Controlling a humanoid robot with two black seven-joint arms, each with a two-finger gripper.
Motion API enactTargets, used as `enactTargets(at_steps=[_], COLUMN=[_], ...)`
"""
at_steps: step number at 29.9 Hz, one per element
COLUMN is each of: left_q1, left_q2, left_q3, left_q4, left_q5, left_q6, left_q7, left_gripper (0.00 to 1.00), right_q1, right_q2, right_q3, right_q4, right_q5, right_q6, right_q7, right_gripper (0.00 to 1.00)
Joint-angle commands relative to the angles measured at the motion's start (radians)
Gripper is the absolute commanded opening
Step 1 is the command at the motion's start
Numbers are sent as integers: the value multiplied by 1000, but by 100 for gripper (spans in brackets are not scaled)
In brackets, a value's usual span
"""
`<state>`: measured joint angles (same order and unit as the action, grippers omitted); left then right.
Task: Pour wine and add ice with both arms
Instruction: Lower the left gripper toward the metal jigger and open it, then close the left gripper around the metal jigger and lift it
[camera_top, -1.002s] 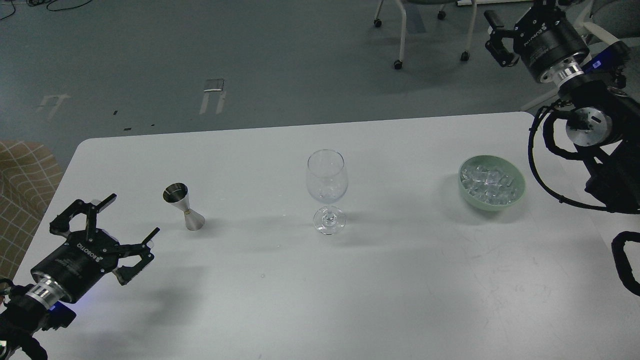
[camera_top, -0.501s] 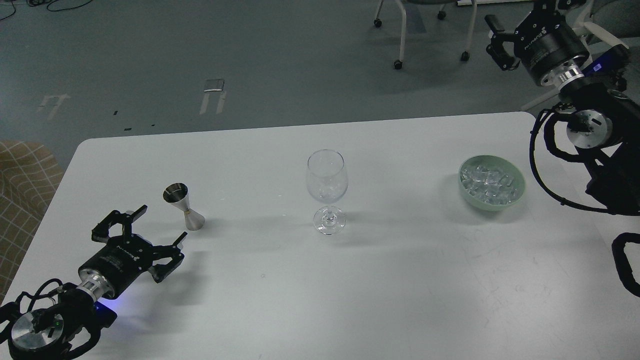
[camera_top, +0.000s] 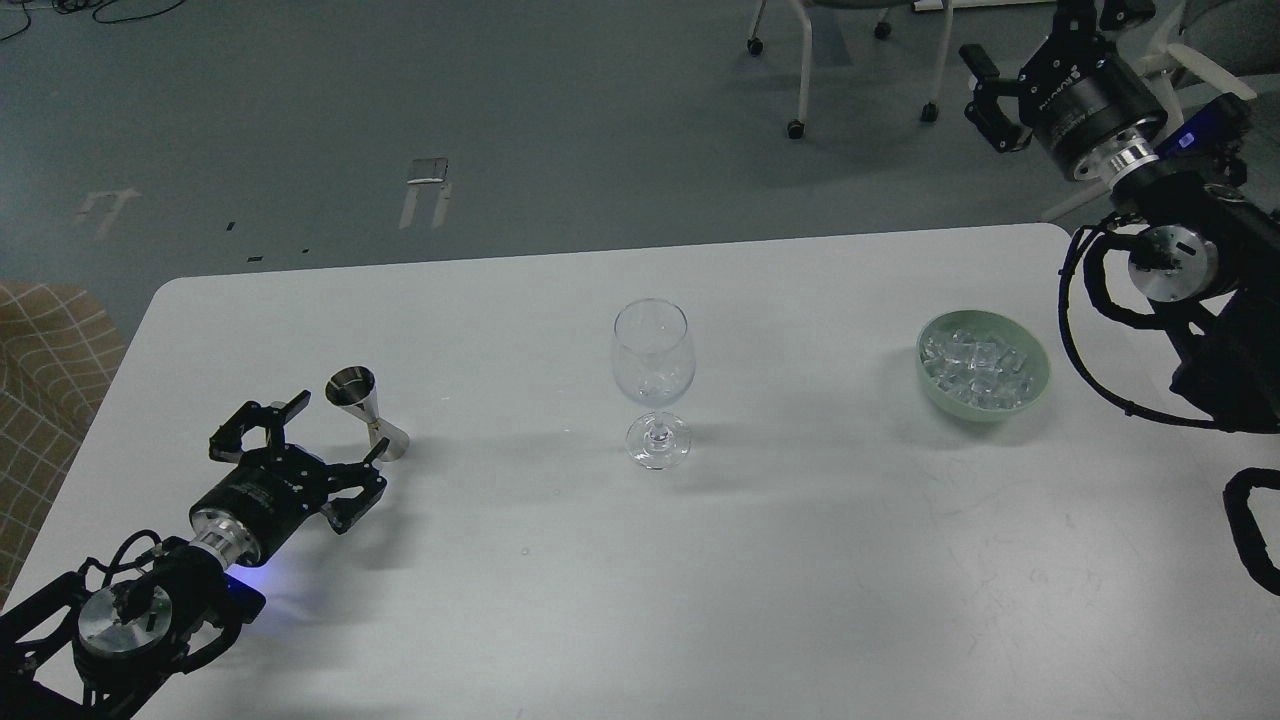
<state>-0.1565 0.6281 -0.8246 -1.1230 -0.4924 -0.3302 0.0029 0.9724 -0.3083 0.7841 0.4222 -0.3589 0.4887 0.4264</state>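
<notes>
A steel jigger (camera_top: 366, 414) stands at the table's left; I cannot see the wine in it. An empty-looking wine glass (camera_top: 653, 380) stands upright at the centre. The ice (camera_top: 975, 364) lies as several clear cubes in a pale green bowl (camera_top: 1036, 388) at the right. My left gripper (camera_top: 340, 428) is open, low over the table, with its fingertips (camera_top: 297, 405) on either side of the jigger's lower half, apparently not touching it. My right gripper (camera_top: 988, 95) is open and empty, held high beyond the table's back right corner, well above and behind the bowl.
The white table (camera_top: 780, 580) has a rounded back edge, with grey floor beyond it. Chair legs on castors (camera_top: 800, 90) stand on the floor at the back. A checkered cushion (camera_top: 45, 380) lies off the table's left edge. My right arm's cables (camera_top: 1090, 340) loop beside the bowl.
My left gripper has moved forward and right, from the front left of the table up to the jigger, staying open. My right gripper has sunk slightly.
</notes>
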Motion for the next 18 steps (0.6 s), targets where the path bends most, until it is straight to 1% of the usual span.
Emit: enactTargets(at_steps=[1,13,16,18], left_q1=[-27,-34,-34,-35], left_q2=[-1,-4,-7,-13], left_q3=[7,7,7,5], left_q4=[2,8,14,14], left_q5=[0,1,3,5], left_q6=[2,3,0,2], left_q7=[0,0,0,0], left_gripper=[97,96,90,83], right_q1=[0,0,0,0], right_q2=[1,0,-2,-2], right_q3=[0,0,0,0], right_q4=[0,0,0,0], right_q5=[0,0,0,0], right_q6=[0,0,0,0], right_q7=[0,0,0,0], right_gripper=[100,100,100,100])
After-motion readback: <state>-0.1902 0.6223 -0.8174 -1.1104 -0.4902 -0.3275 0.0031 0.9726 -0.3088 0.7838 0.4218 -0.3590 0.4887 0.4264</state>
